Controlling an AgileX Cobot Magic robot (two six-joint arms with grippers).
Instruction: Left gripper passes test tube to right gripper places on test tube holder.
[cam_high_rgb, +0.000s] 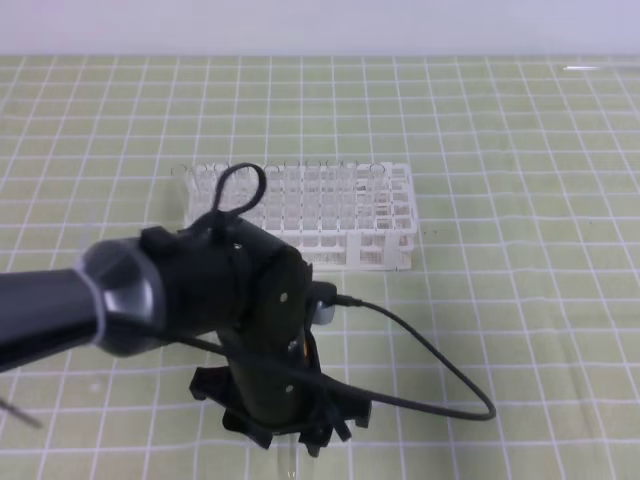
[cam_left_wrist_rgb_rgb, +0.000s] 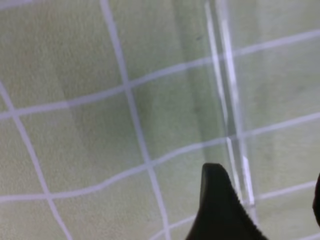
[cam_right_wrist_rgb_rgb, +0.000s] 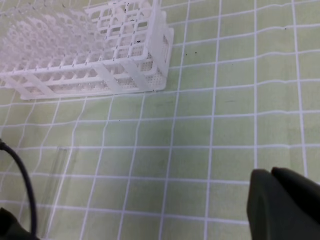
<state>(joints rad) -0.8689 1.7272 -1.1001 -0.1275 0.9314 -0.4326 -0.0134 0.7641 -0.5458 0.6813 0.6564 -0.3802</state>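
— Two claws: how do they stand?
— The left gripper (cam_high_rgb: 290, 425), low centre of the high view, is spread wide over the green grid mat (cam_high_rgb: 520, 330), holding nothing. The right gripper (cam_right_wrist_rgb_rgb: 287, 202) is pinched together, empty, lower right of its wrist view.
— And the test tube (cam_left_wrist_rgb_rgb: 232, 125)?
— Flat on the mat, just beside one left finger (cam_left_wrist_rgb_rgb: 220, 210). The test tube holder (cam_high_rgb: 330, 215) stands well apart, upper centre.

Your left arm reaches in from the left edge and bends steeply down at the wrist, near the front of the scene. Its left hand (cam_high_rgb: 290, 432) points straight down with its fingers (cam_left_wrist_rgb_rgb: 220, 210) spread wide apart. Your right hand (cam_right_wrist_rgb_rgb: 285, 205) has its fingers pressed together.
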